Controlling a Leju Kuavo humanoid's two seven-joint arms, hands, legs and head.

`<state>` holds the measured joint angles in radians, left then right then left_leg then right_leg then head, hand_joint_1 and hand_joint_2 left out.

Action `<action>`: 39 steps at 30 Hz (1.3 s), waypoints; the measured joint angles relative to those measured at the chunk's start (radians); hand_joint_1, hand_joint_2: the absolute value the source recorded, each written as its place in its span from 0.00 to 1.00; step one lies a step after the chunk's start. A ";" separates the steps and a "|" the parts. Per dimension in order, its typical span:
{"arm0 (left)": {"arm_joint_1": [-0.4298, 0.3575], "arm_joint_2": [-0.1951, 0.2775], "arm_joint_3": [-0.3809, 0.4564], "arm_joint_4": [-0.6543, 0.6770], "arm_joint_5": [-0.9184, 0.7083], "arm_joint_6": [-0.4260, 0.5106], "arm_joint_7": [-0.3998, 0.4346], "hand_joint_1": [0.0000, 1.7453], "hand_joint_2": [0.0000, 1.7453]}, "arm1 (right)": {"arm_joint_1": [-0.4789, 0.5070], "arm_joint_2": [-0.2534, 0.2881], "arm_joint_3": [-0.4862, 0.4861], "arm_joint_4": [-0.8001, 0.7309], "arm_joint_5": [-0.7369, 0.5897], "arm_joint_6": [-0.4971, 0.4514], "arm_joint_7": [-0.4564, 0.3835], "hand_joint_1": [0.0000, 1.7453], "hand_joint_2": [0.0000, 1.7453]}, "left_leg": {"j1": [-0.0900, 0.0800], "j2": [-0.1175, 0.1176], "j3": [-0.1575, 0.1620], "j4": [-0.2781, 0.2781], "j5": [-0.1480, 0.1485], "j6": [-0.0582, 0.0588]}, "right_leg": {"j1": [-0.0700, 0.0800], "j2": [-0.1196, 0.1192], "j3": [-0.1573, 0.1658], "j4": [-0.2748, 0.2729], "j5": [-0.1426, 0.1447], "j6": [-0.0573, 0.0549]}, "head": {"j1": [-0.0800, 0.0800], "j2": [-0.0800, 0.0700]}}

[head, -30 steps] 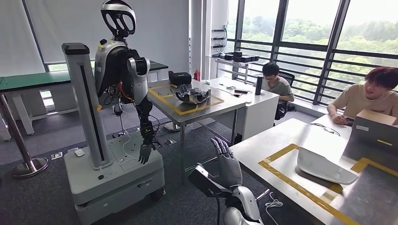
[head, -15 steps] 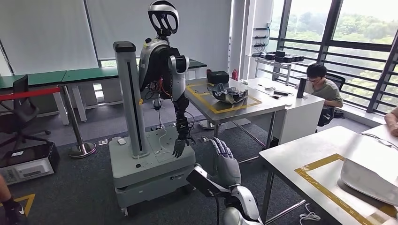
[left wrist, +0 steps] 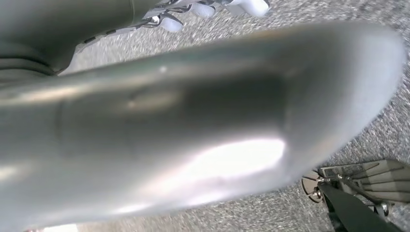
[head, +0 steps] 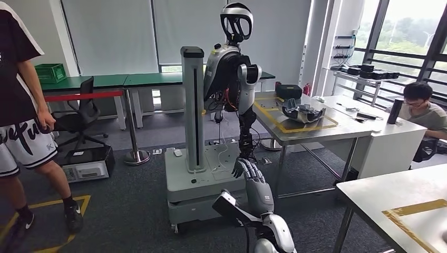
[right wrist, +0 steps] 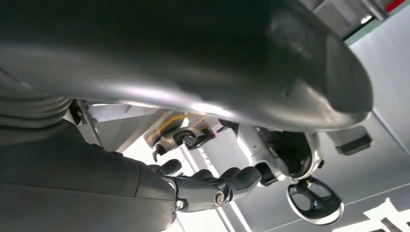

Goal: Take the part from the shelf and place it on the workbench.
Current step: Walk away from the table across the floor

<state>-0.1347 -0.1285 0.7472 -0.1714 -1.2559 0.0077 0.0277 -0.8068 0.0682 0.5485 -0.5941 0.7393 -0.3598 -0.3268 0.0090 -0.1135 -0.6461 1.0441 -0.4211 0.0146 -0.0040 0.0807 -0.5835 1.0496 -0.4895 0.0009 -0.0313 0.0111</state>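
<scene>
My right hand [head: 256, 183] is raised low in the middle of the head view, fingers spread upward and holding nothing. In the right wrist view its thick thumb [right wrist: 203, 63] and dark fingers [right wrist: 227, 183] are apart, with nothing between them. The left wrist view has my left hand's grey thumb [left wrist: 193, 125] stretched out over grey carpet, also holding nothing. A corner of the workbench [head: 379, 197] with yellow tape [head: 416, 208] sits at the lower right. A dark metal part [head: 302, 112] lies in a yellow taped frame on a farther table [head: 316, 132].
Another humanoid robot [head: 232, 79] hangs on a column over a wheeled base [head: 203, 182] straight ahead. A person [head: 23, 116] stands at the left by a red-belt post [head: 132, 126] and an office chair [head: 79, 118]. Another person [head: 421, 108] sits at the right.
The camera has swung left: the workbench with the silver part slid off to the right, and the standing person came into view. My right hand stays raised.
</scene>
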 joint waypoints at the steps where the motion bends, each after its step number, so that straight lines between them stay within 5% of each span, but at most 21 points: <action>1: 0.000 0.000 0.000 0.000 0.002 0.000 -0.001 0.00 0.00 | -0.002 -0.001 0.002 -0.002 0.000 0.001 0.001 0.00 0.00 | 0.002 -0.012 -0.004 -0.001 0.004 -0.007 | 0.002 0.009 0.009 -0.019 0.000 0.000 | 0.000 0.000; 3: 0.002 0.002 0.002 0.000 0.007 0.002 -0.003 0.00 0.00 | -0.006 0.000 0.005 -0.006 -0.002 0.002 0.001 0.00 0.00 | 0.006 -0.036 -0.014 -0.006 0.013 -0.021 | 0.003 -0.015 0.013 -0.027 0.005 -0.001 | 0.000 0.000; 4: 0.004 0.002 0.004 0.000 0.008 0.003 -0.004 0.00 0.00 | -0.009 0.002 0.006 -0.009 -0.004 0.002 0.000 0.00 0.00 | 0.004 -0.028 -0.019 -0.004 0.012 -0.027 | 0.001 -0.028 0.014 -0.033 0.009 -0.005 | 0.000 0.000; 6: 0.004 0.002 0.006 -0.001 0.008 0.004 -0.004 0.00 0.00 | -0.015 0.006 0.008 -0.015 -0.006 0.001 -0.001 0.00 0.00 | -0.001 0.030 -0.044 0.042 -0.021 -0.035 | -0.005 -0.057 0.018 -0.046 0.018 -0.016 | -0.003 0.000; 8: -0.001 0.000 0.006 -0.001 0.004 0.002 -0.006 0.00 0.00 | -0.012 0.006 0.010 -0.019 -0.006 -0.002 -0.002 0.00 0.00 | -0.001 0.091 -0.094 0.161 -0.085 -0.043 | -0.003 -0.088 0.018 -0.047 0.020 -0.022 | -0.006 0.000; 10: -0.002 -0.001 0.006 0.000 -0.002 -0.002 -0.007 0.00 0.00 | -0.001 0.005 0.012 -0.023 -0.005 -0.007 -0.001 0.00 0.00 | 0.004 0.107 -0.127 0.248 -0.115 -0.052 | -0.003 -0.120 0.017 -0.045 0.018 -0.022 | -0.006 0.000; 12: -0.001 -0.002 0.006 0.000 -0.006 -0.003 -0.009 0.00 0.00 | 0.012 0.005 0.015 -0.040 0.002 -0.012 0.001 0.00 0.00 | 0.008 0.119 -0.089 0.195 -0.079 -0.057 | -0.004 -0.148 0.017 -0.042 0.014 -0.017 | -0.006 0.000; 14: -0.003 -0.003 0.006 -0.001 -0.009 -0.004 -0.011 0.00 0.00 | 0.021 0.003 0.016 -0.070 0.011 -0.016 0.007 0.00 0.00 | 0.006 0.157 -0.016 0.065 -0.036 -0.054 | -0.002 -0.172 0.016 -0.034 0.007 -0.007 | -0.006 0.000; 16: -0.004 -0.004 0.006 -0.002 -0.011 -0.004 -0.010 0.00 0.00 | 0.025 -0.002 0.016 -0.103 0.015 -0.013 0.012 0.00 0.00 | 0.000 0.177 0.017 0.002 -0.028 -0.037 | 0.003 -0.191 0.015 -0.028 0.001 0.003 | -0.005 0.000; 18: -0.002 -0.004 0.006 -0.002 -0.012 -0.004 -0.010 0.00 0.00 | 0.030 -0.004 0.016 -0.132 0.017 -0.006 0.015 0.00 0.00 | -0.002 0.155 0.015 0.002 -0.028 -0.018 | 0.005 -0.209 0.019 -0.029 -0.001 0.012 | -0.003 0.000; 21: 0.000 -0.003 0.006 -0.002 -0.017 -0.008 -0.008 0.00 0.00 | 0.036 -0.005 0.017 -0.172 0.023 0.005 0.016 0.00 0.00 | 0.002 0.124 0.015 -0.001 -0.022 0.001 | -0.004 -0.157 0.000 0.023 -0.039 0.028 | -0.002 0.000; 23: -0.004 -0.003 0.006 -0.003 -0.013 -0.006 -0.007 0.00 0.00 | 0.041 -0.007 0.017 -0.189 0.030 0.014 0.020 0.00 0.00 | 0.004 0.102 0.014 -0.002 -0.020 0.010 | -0.007 -0.101 -0.059 0.147 -0.100 0.033 | -0.002 0.000; 25: -0.006 -0.004 0.005 -0.003 -0.003 -0.001 -0.008 0.00 0.00 | 0.049 -0.010 0.017 -0.198 0.035 0.020 0.027 0.00 0.00 | 0.003 0.074 0.012 -0.001 -0.019 0.013 | -0.006 -0.086 -0.113 0.252 -0.130 0.033 | -0.002 0.000; 26: -0.005 -0.003 0.006 -0.003 0.000 0.002 -0.008 0.00 0.00 | 0.052 -0.011 0.018 -0.203 0.036 0.024 0.030 0.00 0.00 | 0.003 0.058 0.012 -0.001 -0.018 0.012 | -0.006 -0.084 -0.117 0.254 -0.117 0.030 | -0.002 0.000; 28: -0.004 -0.003 0.006 -0.003 0.006 0.005 -0.009 0.00 0.00 | 0.052 -0.012 0.017 -0.213 0.036 0.033 0.033 0.00 0.00 | 0.003 0.027 0.012 0.000 -0.015 0.009 | -0.007 -0.063 -0.071 0.148 -0.049 0.021 | -0.002 0.000; 29: -0.004 -0.004 0.006 -0.003 0.008 0.007 -0.011 0.00 0.00 | 0.051 -0.012 0.017 -0.217 0.036 0.037 0.034 0.00 0.00 | 0.003 0.014 0.011 0.001 -0.013 0.005 | -0.008 -0.033 -0.038 0.078 -0.022 0.016 | -0.002 0.000; 31: -0.005 -0.005 0.006 -0.003 0.010 0.008 -0.016 0.00 0.00 | 0.050 -0.012 0.017 -0.223 0.038 0.042 0.033 0.00 0.00 | 0.006 -0.011 0.004 0.001 -0.008 -0.006 | -0.008 0.011 0.002 -0.010 0.000 0.011 | -0.002 0.000; 34: -0.001 -0.006 0.006 -0.002 0.004 0.002 -0.021 0.00 0.00 | 0.048 -0.011 0.017 -0.231 0.042 0.044 0.031 0.00 0.00 | 0.014 -0.041 -0.007 -0.007 0.004 -0.029 | -0.005 -0.012 0.010 -0.029 0.003 0.004 | -0.001 0.000; 36: 0.003 -0.006 0.006 -0.002 0.004 0.000 -0.016 0.00 0.00 | 0.045 -0.010 0.017 -0.234 0.042 0.043 0.028 0.00 0.00 | 0.009 0.009 -0.025 0.018 -0.014 -0.039 | -0.009 -0.041 0.018 -0.042 0.012 -0.008 | -0.003 0.000; 38: 0.001 -0.007 0.006 -0.002 0.006 0.000 -0.013 0.00 0.00 | 0.045 -0.014 0.017 -0.235 0.040 0.038 0.024 0.00 0.00 | 0.005 0.083 -0.071 0.116 -0.072 -0.047 | -0.009 -0.072 0.021 -0.048 0.015 -0.015 | -0.005 0.000; 39: 0.000 -0.007 0.006 -0.002 0.005 0.000 -0.013 0.00 0.00 | 0.047 -0.017 0.017 -0.235 0.038 0.035 0.022 0.00 0.00 | 0.006 0.099 -0.099 0.180 -0.102 -0.050 | -0.008 -0.088 0.020 -0.048 0.015 -0.017 | -0.005 0.000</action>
<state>-0.1345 -0.1356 0.7532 -0.1730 -1.2506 0.0077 0.0149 -0.7602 0.0517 0.5657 -0.8294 0.7777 -0.3249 -0.3045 0.0145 -0.0144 -0.7449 1.2237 -0.5231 -0.0354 -0.0120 -0.0075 -0.5635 1.0018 -0.4749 -0.0164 -0.0360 0.0111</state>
